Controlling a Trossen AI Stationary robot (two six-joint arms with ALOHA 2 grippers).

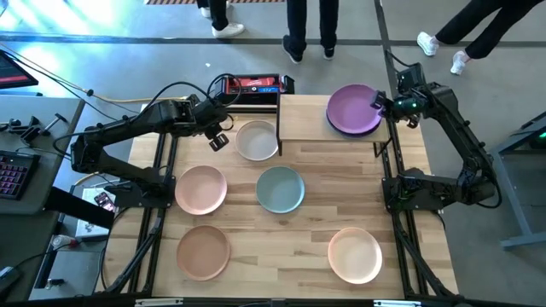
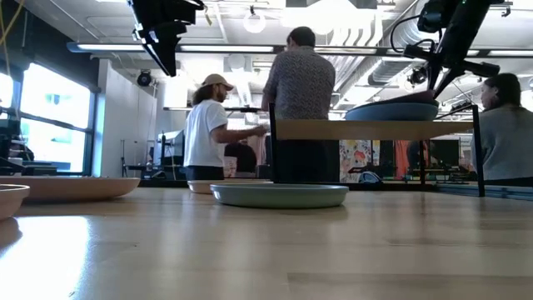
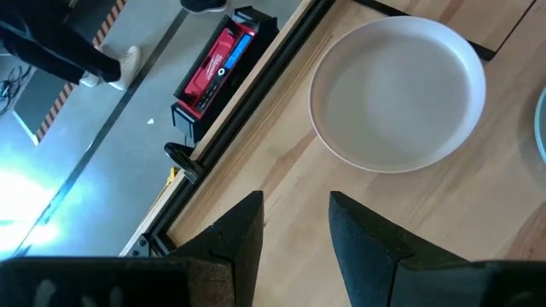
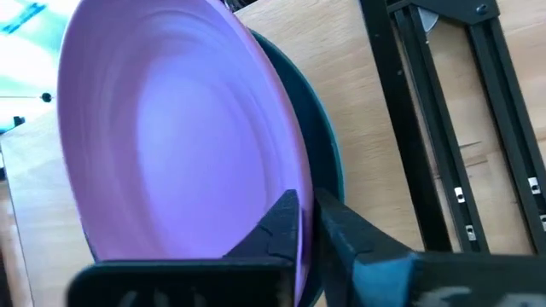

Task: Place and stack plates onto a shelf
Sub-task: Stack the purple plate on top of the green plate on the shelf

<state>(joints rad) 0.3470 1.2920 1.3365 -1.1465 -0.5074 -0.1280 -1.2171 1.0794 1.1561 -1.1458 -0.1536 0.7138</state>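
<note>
**Purple plate on the shelf stack, right gripper pinching its rim**

High view: shelf (image 1: 303, 119) sits upper centre. The purple plate (image 1: 354, 109) is on the shelf's right end, and the right gripper (image 1: 379, 103) is at the plate's right edge. The left gripper (image 1: 219, 140) hovers in the upper left-centre, just left of the beige plate (image 1: 257, 141), with its fingers apart and nothing between them. On the tabletop: pink plate (image 1: 201, 188) mid-left, sage green plate (image 1: 281, 189) centre, tan plate (image 1: 203, 251) lower left, peach plate (image 1: 355, 254) lower right.

Right wrist view adds what the overhead view hides: the fingers (image 4: 286, 223) are nearly together, one on each side of the purple rim, and the dark teal plate (image 4: 320, 145) lies beneath the purple plate.

Left wrist view: empty fingers (image 3: 243, 234) over bare wood, beige plate upper right, red and black case (image 3: 217, 64) beyond the table edge.

Low view: stacked plates sit on the shelf board at right, sage plate on the table in the centre, people (image 2: 301, 100) standing behind.
</note>
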